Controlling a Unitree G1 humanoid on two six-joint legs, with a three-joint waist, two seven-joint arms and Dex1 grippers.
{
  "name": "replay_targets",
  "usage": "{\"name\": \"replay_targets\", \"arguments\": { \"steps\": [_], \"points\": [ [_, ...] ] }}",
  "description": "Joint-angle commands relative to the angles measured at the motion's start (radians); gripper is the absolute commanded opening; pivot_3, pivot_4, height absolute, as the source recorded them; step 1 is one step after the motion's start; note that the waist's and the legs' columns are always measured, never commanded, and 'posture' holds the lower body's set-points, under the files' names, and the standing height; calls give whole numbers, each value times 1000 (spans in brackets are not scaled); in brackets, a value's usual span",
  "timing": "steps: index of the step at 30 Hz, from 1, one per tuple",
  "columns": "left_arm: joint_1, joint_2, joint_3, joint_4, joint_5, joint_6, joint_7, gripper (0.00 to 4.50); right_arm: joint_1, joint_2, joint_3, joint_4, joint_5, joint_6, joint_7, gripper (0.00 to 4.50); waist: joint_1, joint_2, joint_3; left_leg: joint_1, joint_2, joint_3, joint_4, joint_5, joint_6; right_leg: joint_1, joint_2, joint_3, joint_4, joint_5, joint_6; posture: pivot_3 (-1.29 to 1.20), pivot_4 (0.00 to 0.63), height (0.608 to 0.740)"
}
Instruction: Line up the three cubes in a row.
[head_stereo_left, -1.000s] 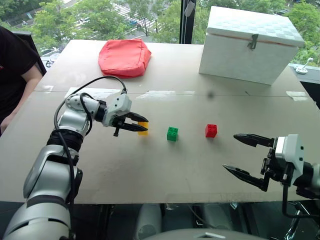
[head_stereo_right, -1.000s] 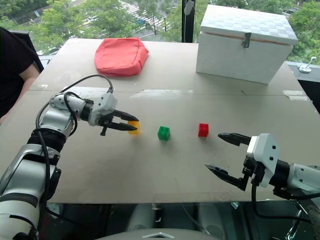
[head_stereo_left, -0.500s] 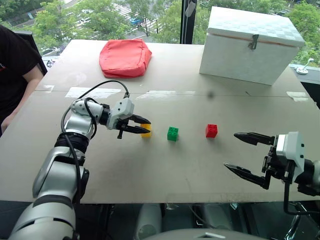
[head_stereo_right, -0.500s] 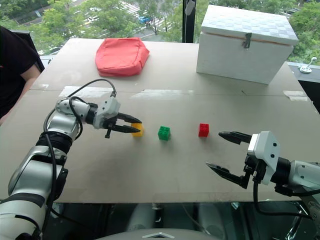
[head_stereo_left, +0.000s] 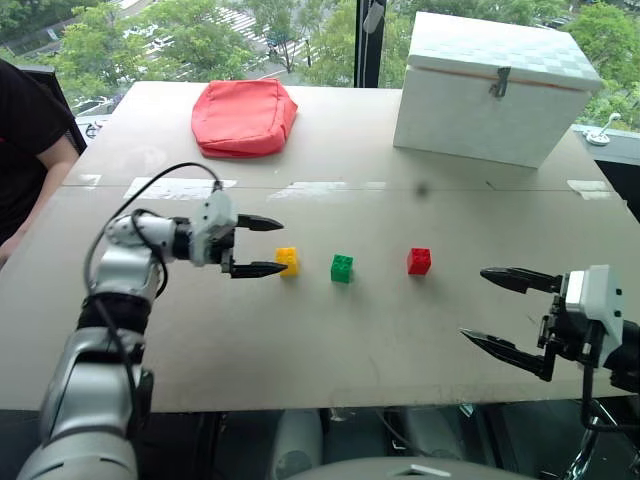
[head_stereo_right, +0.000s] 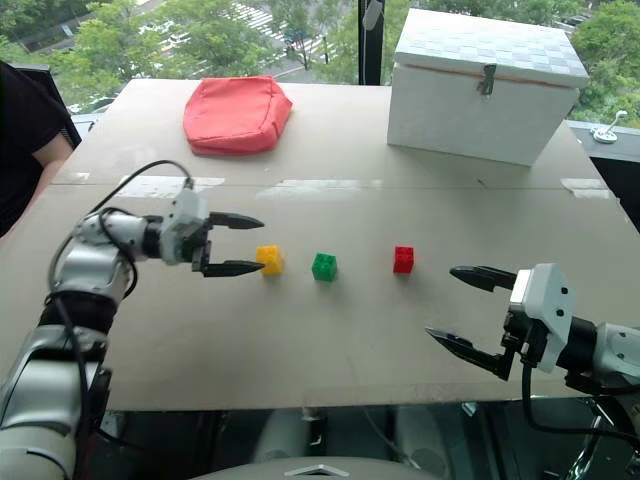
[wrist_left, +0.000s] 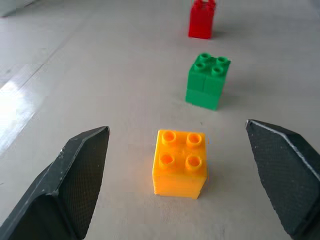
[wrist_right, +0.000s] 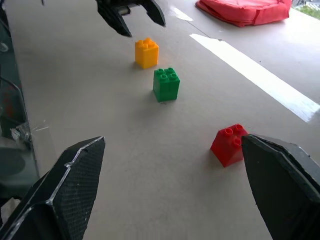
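Observation:
Three studded cubes stand in a row across the middle of the table: yellow-orange (head_stereo_left: 288, 261), green (head_stereo_left: 342, 268) and red (head_stereo_left: 419, 261). My left gripper (head_stereo_left: 271, 245) is open just left of the yellow-orange cube (wrist_left: 179, 163), its fingers apart from the cube and holding nothing. The left wrist view shows the green cube (wrist_left: 207, 81) and the red cube (wrist_left: 201, 19) lined up beyond it. My right gripper (head_stereo_left: 492, 308) hangs open at the table's near right, well short of the red cube (wrist_right: 229, 144).
A red pouch (head_stereo_left: 247, 116) lies at the back left and a large white box (head_stereo_left: 497, 87) stands at the back right. A person's arm (head_stereo_left: 30, 160) rests at the table's left edge. Bare tabletop (head_stereo_left: 330, 340) runs along the front.
My left gripper opened, let go of the yellow-orange cube and drew back to the left. The cube stays on the table. My right arm shifted slightly to the right.

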Motion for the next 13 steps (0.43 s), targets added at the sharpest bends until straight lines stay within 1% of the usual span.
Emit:
{"name": "replay_targets", "arguments": {
  "steps": [1, 4, 6, 9, 11, 13],
  "points": [
    [217, 22, 193, -363, -144, 263, 218, 4439, 33, -2, -74, 48, -27, -51, 44, 4500, 2, 0, 0, 0, 0, 0, 0, 0, 0, 0, 0, 0, 0, 0, 0, 0, 150, 740],
    [552, -56, 377, -642, -196, 369, 378, 4439, 80, 2, -106, 150, -67, -98, 97, 4500, -5, 1, 0, 3, 1, 0, 0, 0, 0, 2, -2, 0, 0, -3, -1, 0, 150, 740],
    [697, -99, 441, -727, -193, 374, 424, 4439, 93, 0, -112, 207, -88, -126, 122, 4500, -5, 0, 0, 11, 1, 1, -3, -1, 2, 7, -5, 3, -1, -3, -1, 0, 150, 740],
    [815, -128, 489, -761, -184, 362, 440, 4439, 78, -4, -111, 261, -100, -137, 132, 4500, 0, 0, 0, 15, 0, 1, -3, -1, 1, 8, -5, 3, -1, -5, 2, 0, 150, 740],
    [880, -138, 524, -771, -199, 364, 431, 4439, 78, -2, -108, 292, -110, -150, 148, 4500, 5, 1, 1, 15, 1, 0, -3, -4, -3, 8, -5, 2, -1, -5, 2, 0, 150, 740],
    [919, -143, 525, -784, -182, 342, 422, 4439, 76, -2, -103, 331, -119, -162, 164, 4500, 6, 2, 0, 16, 1, 0, -3, -4, -3, 7, -12, 1, -2, -5, 2, 0, 150, 740]
  ]
}}
